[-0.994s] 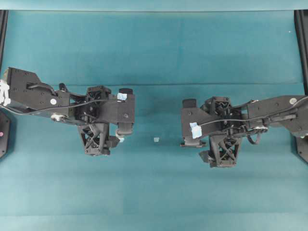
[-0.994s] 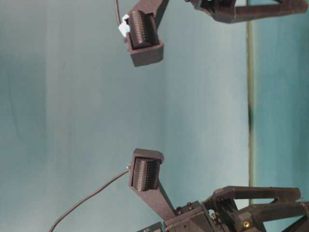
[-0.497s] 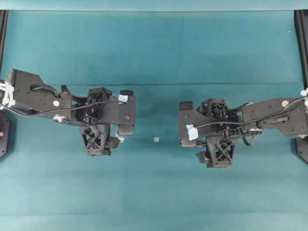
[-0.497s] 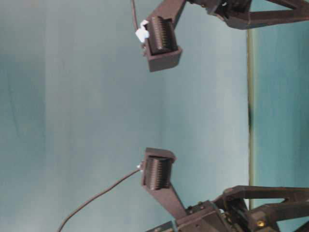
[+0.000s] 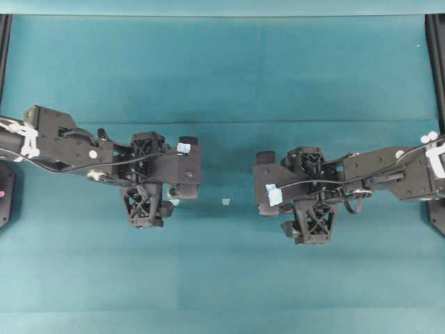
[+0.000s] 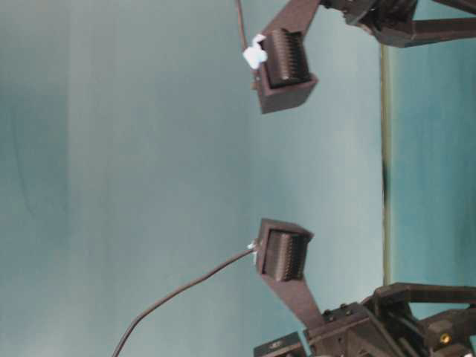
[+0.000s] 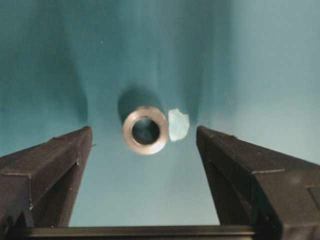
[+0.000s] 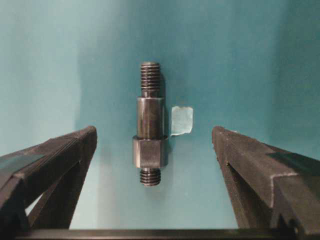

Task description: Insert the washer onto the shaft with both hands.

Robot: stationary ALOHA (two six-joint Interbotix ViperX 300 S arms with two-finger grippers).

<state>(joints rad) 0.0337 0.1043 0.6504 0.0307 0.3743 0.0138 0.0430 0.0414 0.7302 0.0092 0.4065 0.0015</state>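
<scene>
On the left, the left pincer (image 7: 145, 200) hangs wide open and empty above the washer (image 7: 145, 130), which lies flat on the teal surface (image 7: 260, 65), centred between the fingers and touching a pale tape square (image 7: 178, 124), probably a placement marker. On the right, the right pincer (image 8: 152, 200) is likewise spread and empty, straddling the shaft (image 8: 149, 131), which lies lengthwise between its fingers beside another tape square (image 8: 181, 120). Both arms point their pincers down, apparently lined up for grasps.

Both arms have lowered closer to the table.
</scene>
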